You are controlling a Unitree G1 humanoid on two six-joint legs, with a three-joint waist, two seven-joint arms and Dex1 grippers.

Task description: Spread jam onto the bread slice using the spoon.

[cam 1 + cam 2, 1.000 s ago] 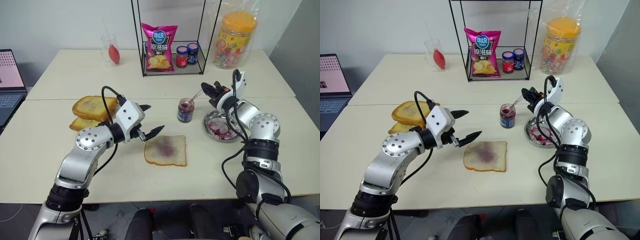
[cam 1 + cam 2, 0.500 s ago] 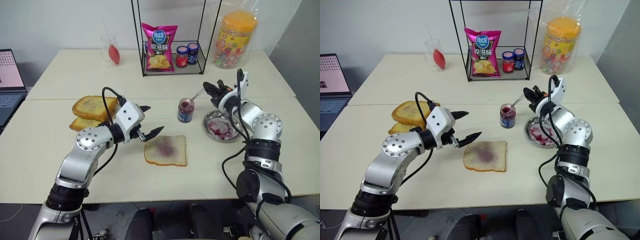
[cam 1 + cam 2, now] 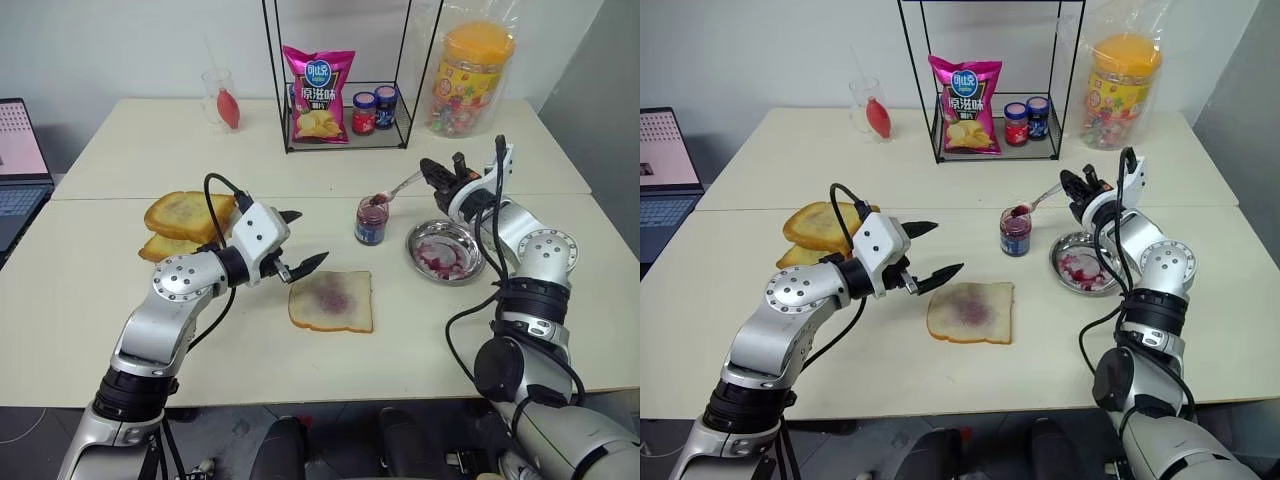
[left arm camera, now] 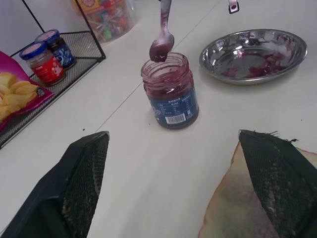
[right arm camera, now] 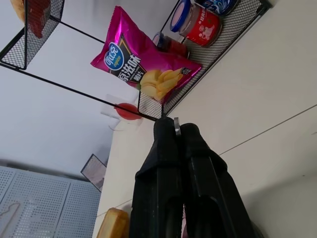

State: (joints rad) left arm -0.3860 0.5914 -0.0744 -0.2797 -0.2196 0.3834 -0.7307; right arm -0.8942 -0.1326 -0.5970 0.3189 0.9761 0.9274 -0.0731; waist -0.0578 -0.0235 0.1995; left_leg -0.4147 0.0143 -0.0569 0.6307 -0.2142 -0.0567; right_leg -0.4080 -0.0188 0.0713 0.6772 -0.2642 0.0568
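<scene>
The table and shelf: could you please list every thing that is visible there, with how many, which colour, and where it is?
Bread slice: one, white with purple smear, table centre front.
Jam jar: one, clear glass with dark purple jam, behind the bread slice.
Spoon: one, silver, bowl with jam just above the jar mouth.
Steel dish: one, jam-stained, right of the jar.
Toasted slices: stacked, golden-brown, left of the bread slice.
Chip bag: one, pink, on the wire shelf.
Labelled jars: two, red label and blue label, on the shelf.
Candy tub: one, orange lid, back right.
Glass: one, clear, holding something red, back left.
Laptop: one, far left.
Left gripper: open, beside the bread slice.
Right gripper: shut on the spoon.
</scene>
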